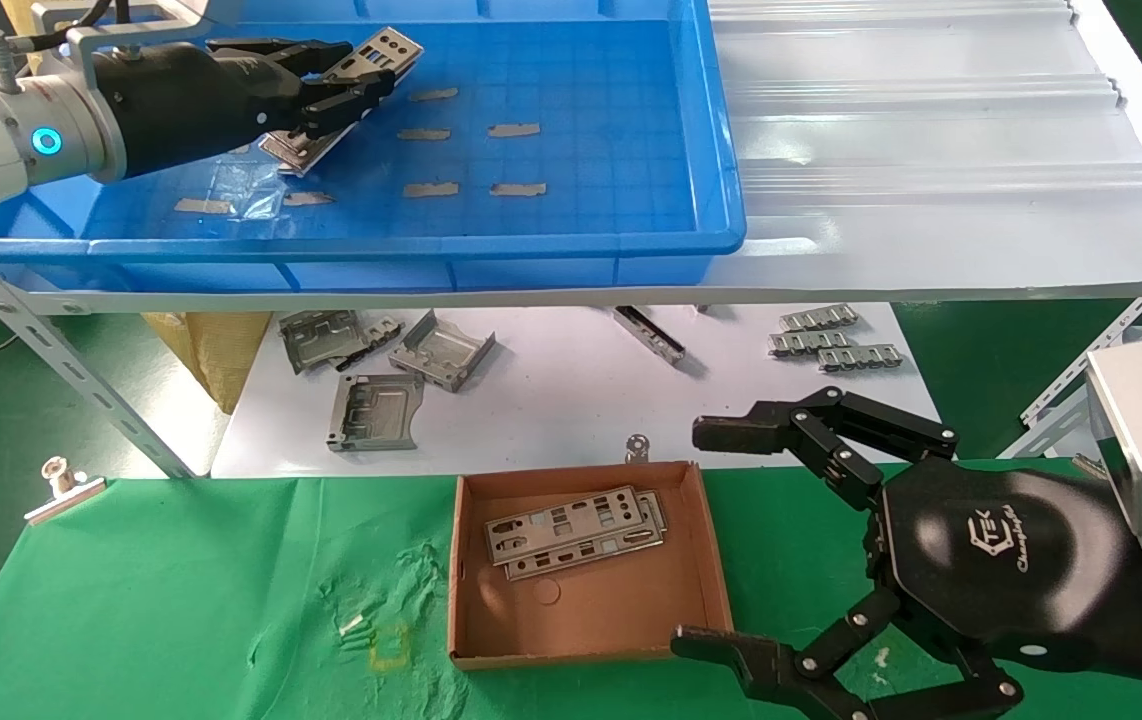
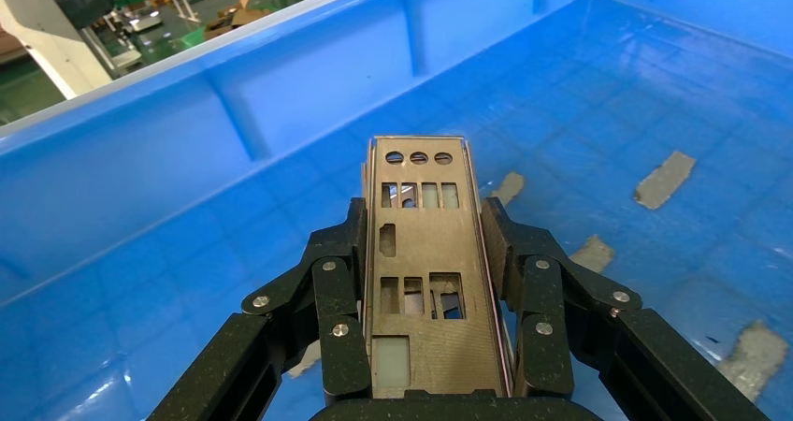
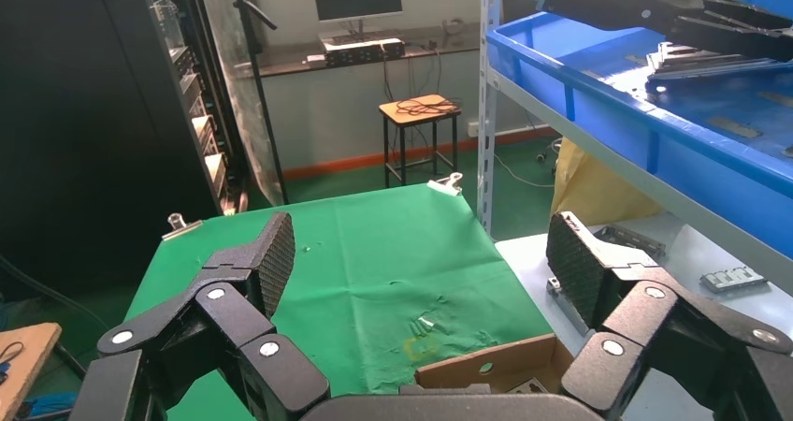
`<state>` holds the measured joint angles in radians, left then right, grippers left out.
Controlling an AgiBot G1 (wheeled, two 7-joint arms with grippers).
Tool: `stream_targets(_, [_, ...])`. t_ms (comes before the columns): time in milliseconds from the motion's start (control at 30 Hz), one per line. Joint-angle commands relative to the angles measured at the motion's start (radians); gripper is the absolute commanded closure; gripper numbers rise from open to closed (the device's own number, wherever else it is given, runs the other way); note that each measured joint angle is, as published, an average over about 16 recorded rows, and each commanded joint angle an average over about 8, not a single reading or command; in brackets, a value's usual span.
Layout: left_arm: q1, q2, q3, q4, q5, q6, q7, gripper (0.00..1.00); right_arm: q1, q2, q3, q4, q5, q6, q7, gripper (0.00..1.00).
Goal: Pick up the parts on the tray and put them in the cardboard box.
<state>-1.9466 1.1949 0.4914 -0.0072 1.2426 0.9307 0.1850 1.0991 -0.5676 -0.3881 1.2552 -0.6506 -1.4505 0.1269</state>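
1. You are risking a slip: the left gripper [image 2: 430, 290] is pinching a thin plate [image 1: 356, 85] by its long edges, so it could twist loose or snag the blue tray [image 1: 571, 245] rim.
2. You are also carrying it over a second plate [image 1: 293, 150], which could shift if clipped.
3. Your left arm is reaching into the tray, jaws closed on the tilted plate above the floor.
4. Your right gripper [image 1: 721, 540] is hanging wide open, empty, beside the cardboard box [image 1: 711, 570], where plates [image 1: 576, 532] are lying.

Shelf [image 1: 931, 150]: blue tray [image 1: 551, 245]
White board [image 1: 551, 400]: grey brackets [image 1: 376, 375], toothed strips [image 1: 831, 335]
Green desk [image 1: 181, 600]: cardboard box [image 1: 701, 540]
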Motion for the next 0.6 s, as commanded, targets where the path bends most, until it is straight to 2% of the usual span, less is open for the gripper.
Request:
stream_targets(33, [0.001, 0.0, 0.0, 0.002, 0.0, 0.004, 0.001, 0.72, 0.0, 0.0, 0.0, 0.0, 0.0, 0.0, 0.0, 0.0])
stream_targets(167, [0.01, 0.005, 0.001, 0.008, 0.001, 0.007, -0.002, 0.25, 0.0, 0.0, 0.0, 0.0, 0.0, 0.0, 0.0, 0.0])
stream_targets(267, [0.016, 0.007, 0.001, 0.011, 0.001, 0.007, -0.004, 0.01, 0.0, 0.0, 0.0, 0.0, 0.0, 0.0, 0.0, 0.0])
stream_targets(600, [0.01, 0.007, 0.0, 0.004, 0.001, 0.009, -0.002, 0.0, 0.0, 0.0, 0.0, 0.0, 0.0, 0.0, 0.0, 0.0])
